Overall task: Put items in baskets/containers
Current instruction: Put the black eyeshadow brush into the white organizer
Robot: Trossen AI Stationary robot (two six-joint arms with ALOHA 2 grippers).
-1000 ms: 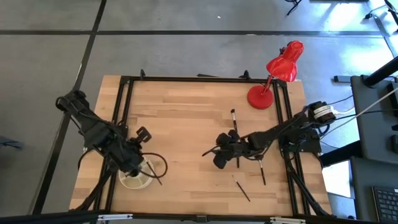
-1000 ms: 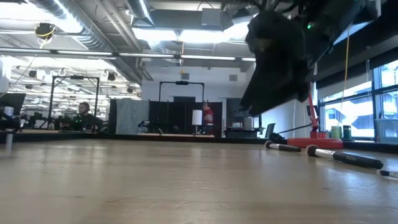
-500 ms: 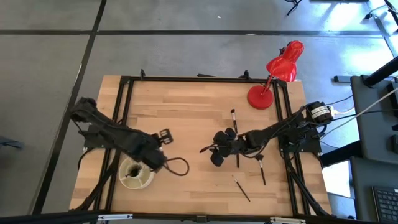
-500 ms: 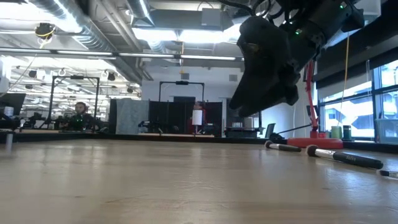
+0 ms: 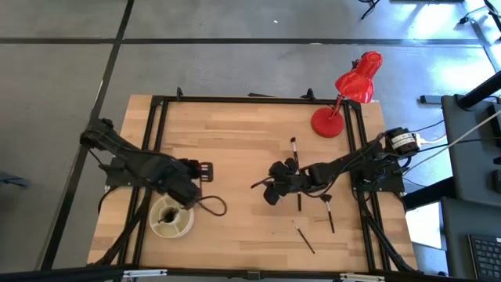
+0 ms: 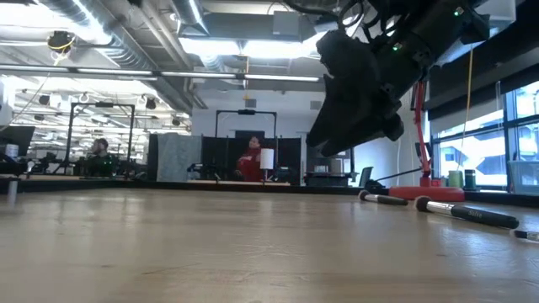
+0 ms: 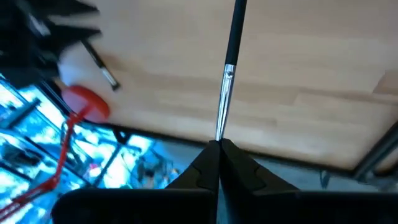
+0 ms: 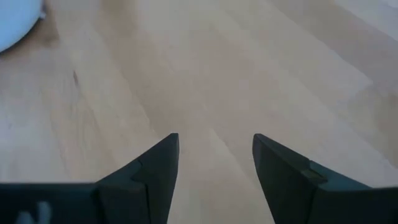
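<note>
My left gripper (image 5: 197,177) hangs above the table just beyond the far-right side of the round cream container (image 5: 171,218) and is shut on a slim brush (image 7: 227,74). Dark shapes show inside the container. My right gripper (image 5: 270,189) is open over bare wood near the table's middle, touching nothing; in its wrist view (image 8: 214,140) the container's rim (image 8: 13,25) shows far off. Several brushes lie flat on the wood to its right: one (image 5: 293,148) farther back, two (image 5: 329,212) (image 5: 304,238) nearer the front. My left gripper pinches the brush by its thin silvery end (image 7: 219,129) between the two shut fingers (image 7: 239,165). The brush sticks straight out ahead in line with the fingers, its dark stretch (image 7: 235,31) farthest away. It is lifted clear of the table.
A red desk lamp stands on its round base (image 5: 327,123) at the far right corner, head (image 5: 359,78) leaning past the edge. In the low view, two brushes (image 6: 383,199) (image 6: 468,214) lie before the lamp base (image 6: 431,193). People sit in the room behind. Bare wood spans the table's left and middle.
My left gripper has moved from over the container and swung toward the table's right and far side, then drifted back a little; the container now shows uncovered. My right gripper has shifted slightly toward the table's left.
</note>
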